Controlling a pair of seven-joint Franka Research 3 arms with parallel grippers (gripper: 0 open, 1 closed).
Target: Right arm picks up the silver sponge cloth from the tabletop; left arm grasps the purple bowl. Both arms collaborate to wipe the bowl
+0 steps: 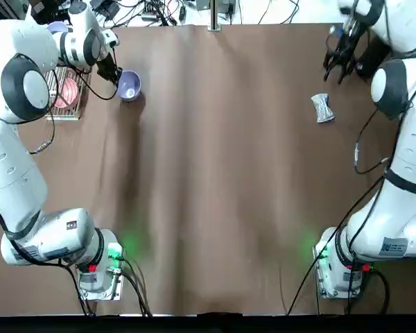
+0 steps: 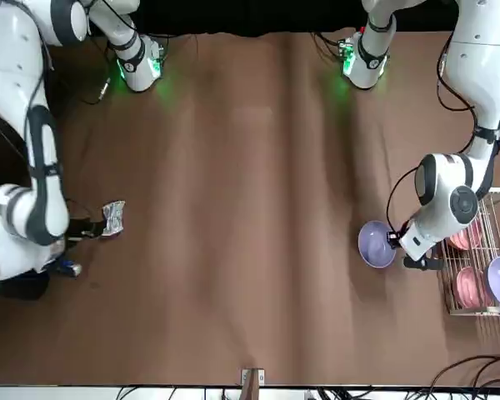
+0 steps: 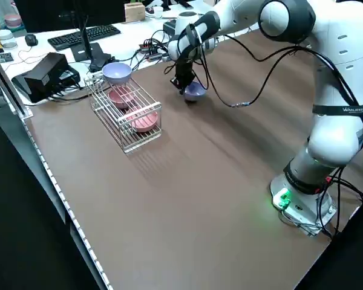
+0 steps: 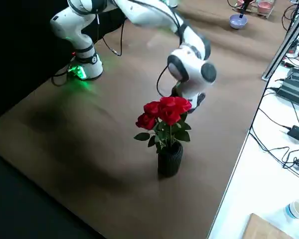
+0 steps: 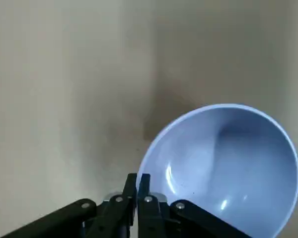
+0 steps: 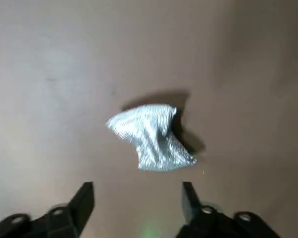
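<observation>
1. The silver sponge cloth [image 6: 151, 139] is lying on the brown worktop [image 1: 215, 173], near the right claw. It is shining silver-grey, with fine ribs and creases, and its waist is narrowing between two wider, pointed ends.
2. The right claw [image 6: 138, 184] is hovering close to this cloth, and its two fingers are standing wide apart, holding nothing.
3. The purple bowl [image 5: 228, 163] is showing a smooth, pale lavender inside, with small bright reflections and a round, lighter rim. It is sitting beside the wire rack [image 3: 126, 142].
4. The left claw [image 5: 137, 176] is pinching the rim of this bowl, its fingers being narrow, almost together.
</observation>
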